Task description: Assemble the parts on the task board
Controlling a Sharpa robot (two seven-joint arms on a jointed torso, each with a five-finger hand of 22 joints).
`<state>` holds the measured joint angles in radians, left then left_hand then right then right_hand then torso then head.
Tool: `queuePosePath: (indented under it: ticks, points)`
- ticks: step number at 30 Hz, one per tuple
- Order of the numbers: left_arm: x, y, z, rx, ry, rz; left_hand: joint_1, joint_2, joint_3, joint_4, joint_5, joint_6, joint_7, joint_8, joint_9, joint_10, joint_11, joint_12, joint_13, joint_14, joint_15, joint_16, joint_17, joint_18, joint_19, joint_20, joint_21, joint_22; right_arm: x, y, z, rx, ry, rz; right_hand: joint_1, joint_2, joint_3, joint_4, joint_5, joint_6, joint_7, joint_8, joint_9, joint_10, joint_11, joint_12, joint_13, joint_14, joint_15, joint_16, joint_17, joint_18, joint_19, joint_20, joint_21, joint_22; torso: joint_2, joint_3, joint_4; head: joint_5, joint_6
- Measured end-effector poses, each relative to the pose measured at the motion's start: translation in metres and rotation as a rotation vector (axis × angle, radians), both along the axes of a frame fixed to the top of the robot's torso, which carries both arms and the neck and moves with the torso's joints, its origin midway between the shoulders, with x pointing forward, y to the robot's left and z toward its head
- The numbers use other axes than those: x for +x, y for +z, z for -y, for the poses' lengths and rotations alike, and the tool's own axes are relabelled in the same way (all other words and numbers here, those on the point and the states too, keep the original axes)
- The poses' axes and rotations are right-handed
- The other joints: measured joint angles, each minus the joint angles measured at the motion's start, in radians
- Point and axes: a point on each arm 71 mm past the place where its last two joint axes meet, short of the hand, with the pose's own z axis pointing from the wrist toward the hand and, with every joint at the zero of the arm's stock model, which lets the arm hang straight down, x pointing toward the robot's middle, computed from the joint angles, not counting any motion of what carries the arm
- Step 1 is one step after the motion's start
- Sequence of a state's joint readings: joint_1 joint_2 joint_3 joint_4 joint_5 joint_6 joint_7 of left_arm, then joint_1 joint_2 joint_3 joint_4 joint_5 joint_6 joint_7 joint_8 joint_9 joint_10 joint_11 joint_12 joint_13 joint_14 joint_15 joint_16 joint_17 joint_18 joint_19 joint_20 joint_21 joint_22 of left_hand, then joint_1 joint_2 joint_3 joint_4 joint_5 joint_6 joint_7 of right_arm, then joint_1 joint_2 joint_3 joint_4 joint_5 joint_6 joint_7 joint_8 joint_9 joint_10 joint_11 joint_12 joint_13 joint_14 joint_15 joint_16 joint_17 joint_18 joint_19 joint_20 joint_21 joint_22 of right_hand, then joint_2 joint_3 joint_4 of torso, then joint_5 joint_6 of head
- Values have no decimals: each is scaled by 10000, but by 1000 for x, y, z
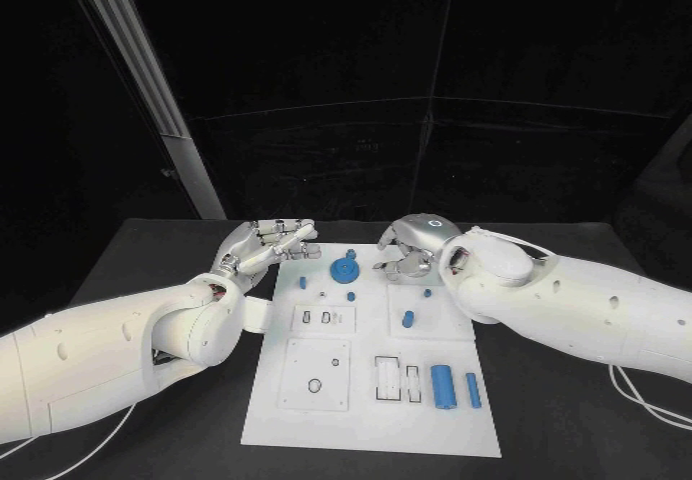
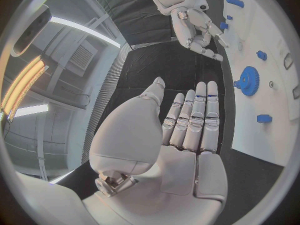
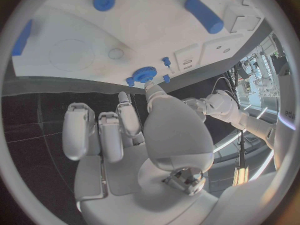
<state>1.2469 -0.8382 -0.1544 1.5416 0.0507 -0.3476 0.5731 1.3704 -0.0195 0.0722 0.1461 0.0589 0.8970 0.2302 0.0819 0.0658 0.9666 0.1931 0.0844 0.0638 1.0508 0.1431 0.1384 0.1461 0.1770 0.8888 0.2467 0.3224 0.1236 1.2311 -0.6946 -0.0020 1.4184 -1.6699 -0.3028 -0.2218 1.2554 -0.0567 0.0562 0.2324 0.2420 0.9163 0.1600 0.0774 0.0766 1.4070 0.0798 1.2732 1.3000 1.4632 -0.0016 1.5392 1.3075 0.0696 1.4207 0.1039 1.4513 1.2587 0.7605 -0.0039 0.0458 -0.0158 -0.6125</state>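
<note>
The white task board (image 1: 369,420) lies in the middle of the black table. A blue gear (image 1: 345,270) sits near its far edge, with small blue parts (image 1: 304,283) around it and two blue cylinders (image 1: 443,386) at the near right. My left hand (image 1: 267,245) hovers off the board's far left corner, fingers straight and holding nothing; the left wrist view shows its flat palm (image 2: 187,130) beside the gear (image 2: 248,80). Above the far edge, just right of the gear, my right hand (image 1: 410,250) has loosely bent fingers (image 3: 103,132) holding nothing.
A small blue peg (image 1: 408,320) and another (image 1: 427,293) lie on the board's right half. Rectangular recesses (image 1: 389,378) and a square plate with an oval hole (image 1: 315,384) sit in the near part. A white cable (image 1: 642,400) trails on the table at right.
</note>
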Motion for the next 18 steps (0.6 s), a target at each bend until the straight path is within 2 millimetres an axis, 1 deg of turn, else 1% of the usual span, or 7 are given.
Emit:
queuePosePath:
  ticks: [1,4,5,7,9,13,18]
  points:
    - [0,0,-1,8,21,-2,0,0,0,0,0,0,0,0,0,0,0,0,0,0,0,0,0,0,0,0,0,-4,-1,0,12,228,-92,-152,151,0,25,-82,0,0,0,0,1,-41,-41,-12,-42,0,0,0,0,0,0,0,0,-35,-4,0,-9,1,7]
    - [0,0,-2,8,27,-4,0,0,0,0,0,0,0,0,0,0,0,0,0,0,0,0,0,1,0,0,0,-11,-2,0,37,800,-264,-563,542,-74,43,-353,-93,35,-35,0,1,-72,-72,-88,-97,0,0,-52,0,0,0,0,-43,-99,-22,6,-46,-18,35]
    - [0,0,-2,8,27,-5,0,0,0,0,0,0,0,0,0,0,0,0,0,0,0,0,0,0,0,0,0,-11,-2,0,46,1057,-326,-733,607,-106,43,-411,-94,66,-4,0,1,-84,-84,-112,-116,0,0,-53,0,-1,0,0,-43,-122,-27,10,-58,-26,46]
    - [-1,0,-2,6,23,-5,0,0,0,0,0,0,0,0,0,0,0,0,0,0,0,0,-1,0,0,0,0,-11,-3,0,59,1428,-388,-949,701,-101,39,-481,-95,67,-3,0,1,-84,-84,-158,-149,0,0,-53,0,0,-40,-40,-89,-175,-34,18,-89,-60,69]
    - [-1,0,-2,2,17,-6,0,0,0,0,0,0,0,0,0,0,0,0,0,0,0,0,-1,0,0,0,0,-11,-3,0,71,1776,-449,-1125,779,-179,-18,-538,-80,67,-3,0,0,-112,-112,-220,-189,0,0,-53,0,0,-60,-19,-110,-208,-39,34,-121,-124,88]
    - [-1,0,-1,-3,3,-3,0,0,0,0,0,0,0,0,0,0,0,0,0,0,0,0,-1,0,0,0,0,-11,-1,-3,92,2183,-624,-1309,817,-217,-73,-593,-2,67,-3,0,0,-132,-107,-271,-238,0,0,-53,0,-1,-75,-3,-110,-226,-40,53,-151,-244,104]
    - [0,0,-1,-1,-1,-3,0,0,0,0,0,0,0,0,0,0,0,0,0,0,0,1,-1,0,0,0,0,-11,-3,-22,109,2368,-801,-1679,818,-217,-85,-605,54,67,-3,0,-12,-156,-84,-275,-262,0,0,-53,0,0,-76,-4,-110,-240,-39,55,-159,-313,108]
